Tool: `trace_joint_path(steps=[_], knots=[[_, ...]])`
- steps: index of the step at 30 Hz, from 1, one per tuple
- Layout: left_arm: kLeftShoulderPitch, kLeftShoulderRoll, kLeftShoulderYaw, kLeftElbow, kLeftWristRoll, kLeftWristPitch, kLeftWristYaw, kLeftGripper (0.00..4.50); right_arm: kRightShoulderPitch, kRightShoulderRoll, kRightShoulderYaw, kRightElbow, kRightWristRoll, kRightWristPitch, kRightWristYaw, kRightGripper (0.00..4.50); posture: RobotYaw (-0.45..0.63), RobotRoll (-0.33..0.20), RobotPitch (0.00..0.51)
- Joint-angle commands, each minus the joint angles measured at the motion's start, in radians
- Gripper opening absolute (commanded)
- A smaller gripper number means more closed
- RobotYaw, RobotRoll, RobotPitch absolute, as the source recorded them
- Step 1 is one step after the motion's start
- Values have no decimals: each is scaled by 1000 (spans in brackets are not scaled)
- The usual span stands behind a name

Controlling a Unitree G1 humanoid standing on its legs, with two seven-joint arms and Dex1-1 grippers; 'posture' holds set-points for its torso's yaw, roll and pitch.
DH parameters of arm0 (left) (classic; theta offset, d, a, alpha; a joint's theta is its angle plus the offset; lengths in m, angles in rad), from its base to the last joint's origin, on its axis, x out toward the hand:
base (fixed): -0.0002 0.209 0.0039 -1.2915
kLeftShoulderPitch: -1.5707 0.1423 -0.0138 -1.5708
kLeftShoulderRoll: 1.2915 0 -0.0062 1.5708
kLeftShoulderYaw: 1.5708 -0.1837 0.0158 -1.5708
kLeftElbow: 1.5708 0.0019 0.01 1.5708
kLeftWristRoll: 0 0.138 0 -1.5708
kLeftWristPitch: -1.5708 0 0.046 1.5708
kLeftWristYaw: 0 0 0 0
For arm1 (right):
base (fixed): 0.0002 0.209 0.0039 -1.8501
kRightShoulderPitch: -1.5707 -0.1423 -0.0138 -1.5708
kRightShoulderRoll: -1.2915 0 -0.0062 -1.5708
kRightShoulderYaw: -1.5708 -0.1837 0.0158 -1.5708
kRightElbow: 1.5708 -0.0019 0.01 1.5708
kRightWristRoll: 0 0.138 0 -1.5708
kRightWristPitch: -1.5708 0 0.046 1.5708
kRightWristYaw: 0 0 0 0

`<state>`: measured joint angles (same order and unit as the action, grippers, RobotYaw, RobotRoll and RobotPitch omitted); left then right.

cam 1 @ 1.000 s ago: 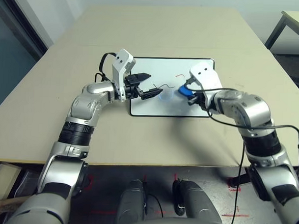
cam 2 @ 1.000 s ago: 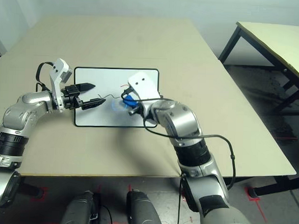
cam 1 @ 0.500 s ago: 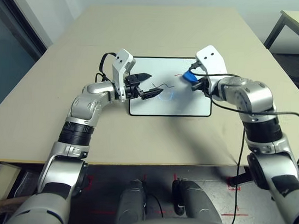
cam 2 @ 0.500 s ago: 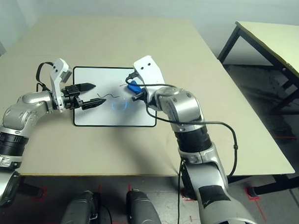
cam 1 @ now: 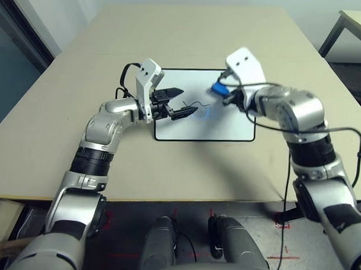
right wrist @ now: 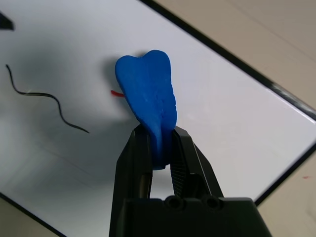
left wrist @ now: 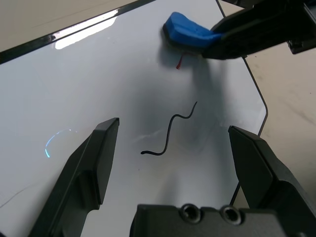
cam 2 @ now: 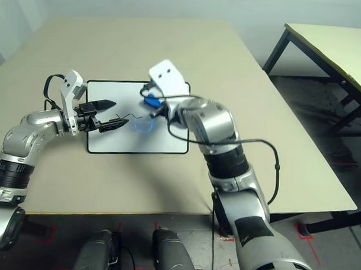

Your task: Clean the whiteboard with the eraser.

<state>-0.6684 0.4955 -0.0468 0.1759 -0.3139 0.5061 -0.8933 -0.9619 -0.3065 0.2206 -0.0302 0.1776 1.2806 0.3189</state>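
The whiteboard (cam 1: 206,121) lies flat on the matte beige counter (cam 1: 190,40), glossy white w/ a thin black frame & rounded corners. The right gripper (right wrist: 160,148) is clamped on the eraser (right wrist: 147,101), a bright blue block w/ a soft, rounded, slightly lobed top; its two black fingers pinch the lower end. The eraser sits over the far part of the board, toward the robot's right, its tip just beside a short red mark (left wrist: 179,61); I can't tell if it's touching the surface. The left gripper (cam 1: 176,103) is spread wide, holding nothing, black wedge-shaped fingers (left wrist: 88,173) hovering over the board's left part. Between those fingers, on the board, is a thin black squiggle (left wrist: 170,131), S-shaped. Near it is a faint light-blue arc (left wrist: 55,139). Both forearms are silver metal w/ white plastic housings near the wrists; a black cable (cam 1: 287,136) loops along the right arm.
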Motion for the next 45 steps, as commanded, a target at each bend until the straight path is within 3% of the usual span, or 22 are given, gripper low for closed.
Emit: trace_joint_path(steps=[1,5,16,27,36,45], knots=[[12,5,-1,-10,3,6,0,4500,77,9,65,-113,31,108,16,512,-88,0,120],[14,6,1,-12,3,5,4,4500,143,-8,95,-211,51,180,23,512,-86,0,118],[15,0,1,-15,1,3,14,4500,-14,-59,31,77,-17,-11,14,512,-88,0,112],[15,1,2,-16,-2,5,16,4500,148,-38,103,-189,38,178,26,511,-90,0,117],[18,5,3,-19,-4,8,12,4500,-5,-54,22,61,-21,-2,7,510,-89,0,118],[20,9,8,-19,-4,5,14,4500,145,4,116,-171,30,153,23,509,-83,0,121]])
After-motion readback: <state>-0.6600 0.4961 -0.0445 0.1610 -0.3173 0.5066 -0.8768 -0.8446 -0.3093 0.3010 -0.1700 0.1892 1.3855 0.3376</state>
